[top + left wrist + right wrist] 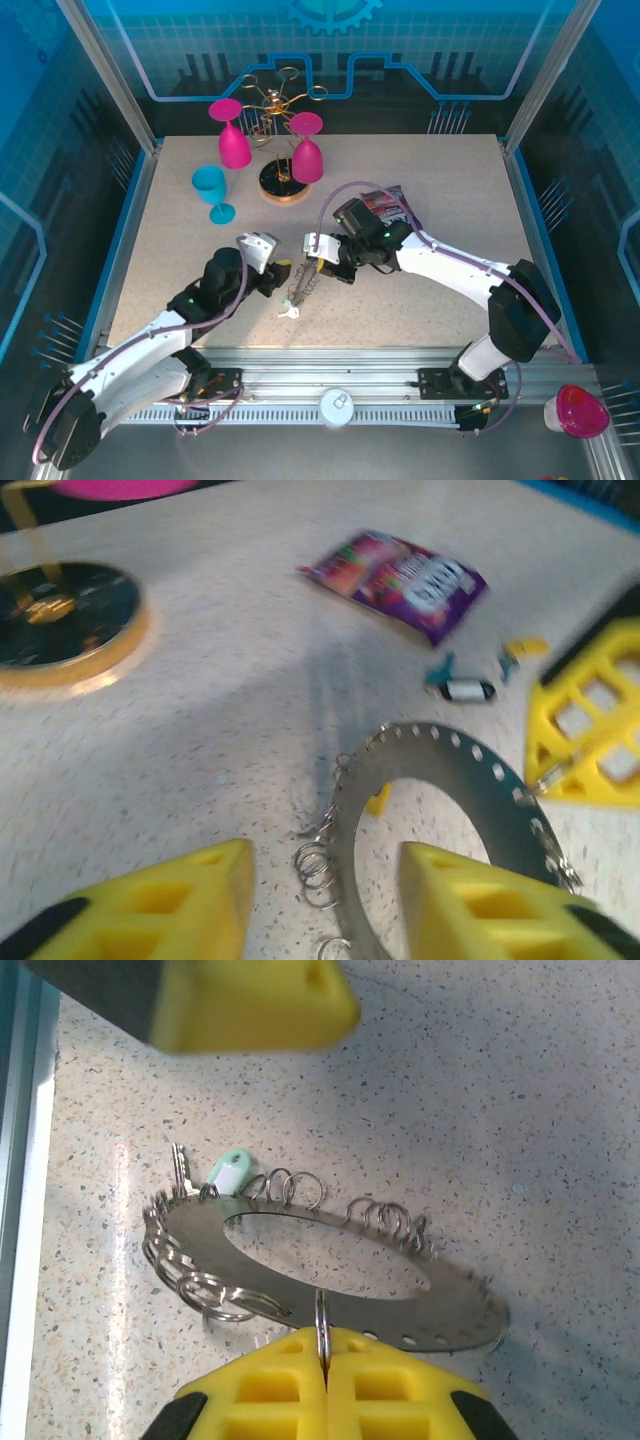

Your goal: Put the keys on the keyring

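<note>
Keyring [455,1305] loop pinched tight in right claw [322,1350].

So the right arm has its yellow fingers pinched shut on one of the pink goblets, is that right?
Only the thing held is wrong. The right gripper is pinched shut, but on a small wire loop at the edge of the keyring. The right wrist view shows it.
</note>
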Tool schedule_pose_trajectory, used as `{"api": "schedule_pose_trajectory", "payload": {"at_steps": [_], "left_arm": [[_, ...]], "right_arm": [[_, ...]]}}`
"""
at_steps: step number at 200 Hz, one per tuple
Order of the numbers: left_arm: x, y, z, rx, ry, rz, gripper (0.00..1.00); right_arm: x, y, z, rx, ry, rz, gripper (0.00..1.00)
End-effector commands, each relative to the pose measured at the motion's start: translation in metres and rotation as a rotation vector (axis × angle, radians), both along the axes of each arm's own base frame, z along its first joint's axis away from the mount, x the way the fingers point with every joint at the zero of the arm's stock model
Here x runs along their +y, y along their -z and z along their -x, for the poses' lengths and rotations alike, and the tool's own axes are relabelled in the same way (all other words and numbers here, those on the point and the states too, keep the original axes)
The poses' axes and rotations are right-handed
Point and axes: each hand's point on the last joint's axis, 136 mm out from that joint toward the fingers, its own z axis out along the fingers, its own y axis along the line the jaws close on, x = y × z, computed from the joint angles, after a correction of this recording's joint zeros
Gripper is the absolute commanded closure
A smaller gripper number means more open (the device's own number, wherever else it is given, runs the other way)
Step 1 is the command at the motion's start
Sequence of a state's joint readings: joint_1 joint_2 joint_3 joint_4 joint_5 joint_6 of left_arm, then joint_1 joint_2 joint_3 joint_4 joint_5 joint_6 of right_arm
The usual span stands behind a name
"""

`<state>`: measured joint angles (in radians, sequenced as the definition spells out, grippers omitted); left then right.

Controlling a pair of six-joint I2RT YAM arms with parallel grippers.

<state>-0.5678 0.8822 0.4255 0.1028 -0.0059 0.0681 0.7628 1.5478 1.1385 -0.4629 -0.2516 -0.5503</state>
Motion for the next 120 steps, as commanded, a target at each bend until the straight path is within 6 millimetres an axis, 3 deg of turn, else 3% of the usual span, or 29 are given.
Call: {"api": "schedule_pose_trajectory", "payload": {"at_steps": [1,34,120], "left_arm": [[-0.039,-0.025,0.019,-0.162,0.337,-0.033,0.63],[-0.052,-0.033,0.034,-0.261,0.483,-0.032,0.62],[-0.07,-0.036,0.023,-0.333,0.554,-0.034,0.71]], "right_arm": [[-0.002,-0.018,0.006,-0.03,-0.036,-0.043,1.0],[-0.006,-0.026,0.013,-0.035,-0.061,-0.055,1.0],[-0.002,-0.041,0.032,-0.06,-0.163,-0.071,1.0]]}}
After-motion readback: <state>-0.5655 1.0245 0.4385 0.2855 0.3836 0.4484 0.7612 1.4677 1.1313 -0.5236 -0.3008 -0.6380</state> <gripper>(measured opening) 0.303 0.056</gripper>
